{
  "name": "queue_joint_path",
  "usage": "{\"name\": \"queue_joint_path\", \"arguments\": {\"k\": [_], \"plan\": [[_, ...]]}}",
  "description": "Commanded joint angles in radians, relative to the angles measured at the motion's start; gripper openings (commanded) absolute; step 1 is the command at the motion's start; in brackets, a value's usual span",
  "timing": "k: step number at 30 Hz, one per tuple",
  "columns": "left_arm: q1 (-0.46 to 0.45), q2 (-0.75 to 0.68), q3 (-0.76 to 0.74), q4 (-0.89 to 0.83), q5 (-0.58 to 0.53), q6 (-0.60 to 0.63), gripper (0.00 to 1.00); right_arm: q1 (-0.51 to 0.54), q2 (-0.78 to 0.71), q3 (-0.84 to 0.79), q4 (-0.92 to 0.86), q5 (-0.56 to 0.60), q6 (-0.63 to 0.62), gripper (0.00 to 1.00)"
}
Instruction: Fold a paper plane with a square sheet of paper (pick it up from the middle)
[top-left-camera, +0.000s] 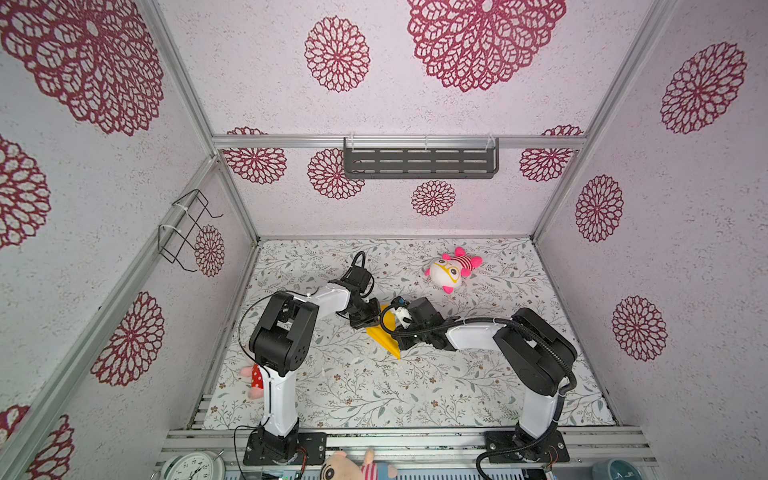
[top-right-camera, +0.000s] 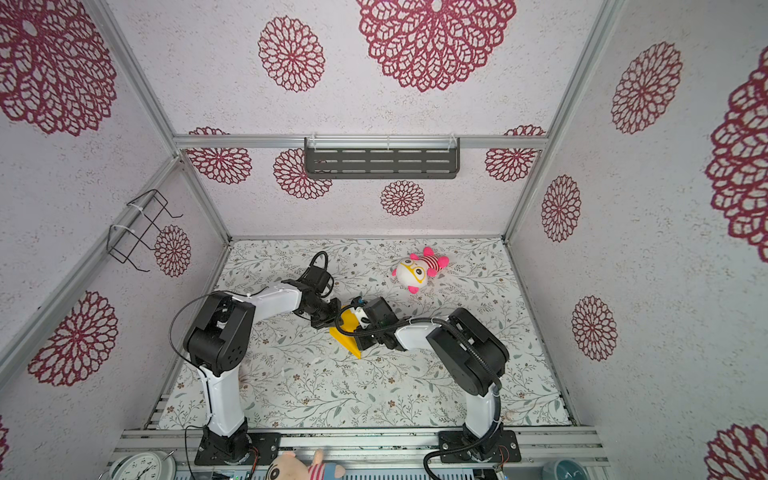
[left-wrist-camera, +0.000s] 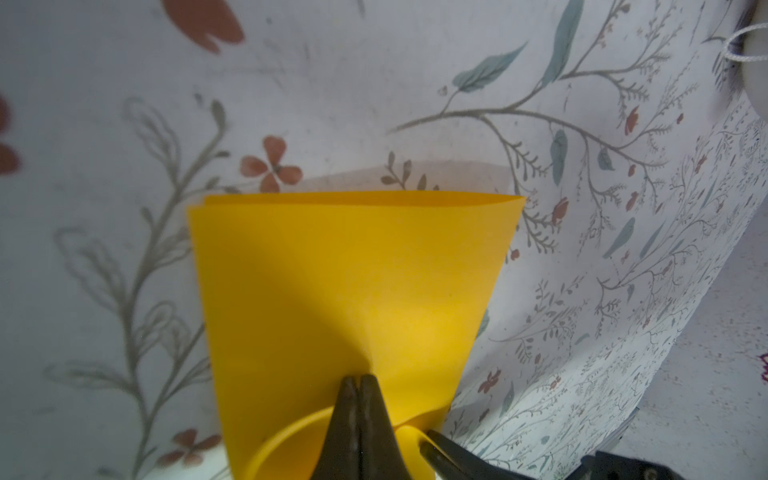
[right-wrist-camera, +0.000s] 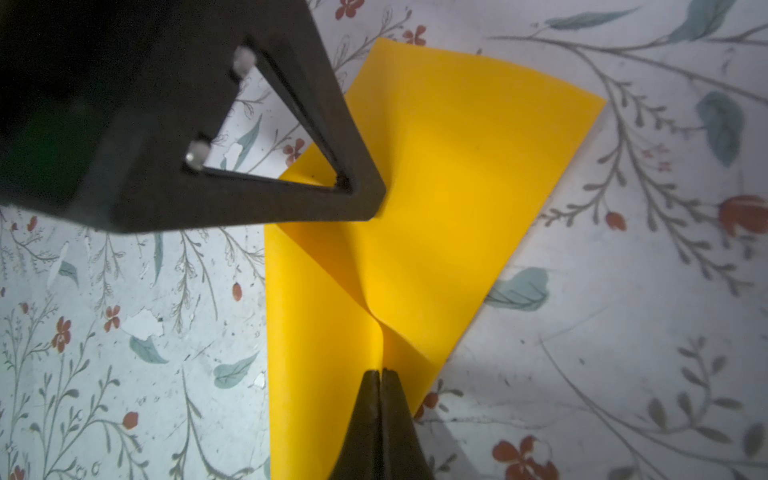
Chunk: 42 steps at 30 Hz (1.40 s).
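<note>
The left gripper (left-wrist-camera: 360, 379) is pinched tight on the left side of the folded yellow paper (top-left-camera: 384, 337). The paper sits in the middle of the flowery table (top-left-camera: 415, 395), right between both arms. Its long way runs far to near, with the pointy end near. The right gripper (right-wrist-camera: 380, 373) is pinched tight on its right side. Both are just as close, so I think the next fold needs both.

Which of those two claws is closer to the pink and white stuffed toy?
Right. The right gripper pinches the folded yellow paper on the side toward the plush toy; the left gripper pinches it on the side away.
</note>
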Motion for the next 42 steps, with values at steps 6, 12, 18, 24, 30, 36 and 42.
{"name": "queue_joint_path", "arguments": {"k": [6,12,18,24,30,36,42], "plan": [[-0.002,0.015,0.031,-0.026,0.005,0.013,0.00,-0.006,0.030,0.031,-0.035,-0.007,0.021,0.00],[0.030,-0.069,0.042,0.024,0.038,-0.031,0.07,-0.007,0.043,0.037,-0.050,-0.004,0.022,0.00],[0.071,-0.181,-0.069,0.131,0.043,-0.114,0.15,-0.008,0.052,0.044,-0.064,-0.009,0.020,0.00],[0.080,-0.283,-0.269,0.321,0.110,-0.213,0.17,-0.009,0.060,0.054,-0.077,-0.022,0.017,0.01],[0.060,-0.332,-0.456,0.631,0.209,-0.352,0.18,-0.012,0.067,0.060,-0.083,-0.040,0.016,0.01],[0.018,-0.330,-0.528,0.726,0.206,-0.380,0.13,-0.014,0.070,0.069,-0.097,-0.040,0.009,0.01],[0.000,-0.306,-0.560,0.714,0.195,-0.370,0.09,-0.015,0.075,0.079,-0.109,-0.038,0.010,0.01]]}}
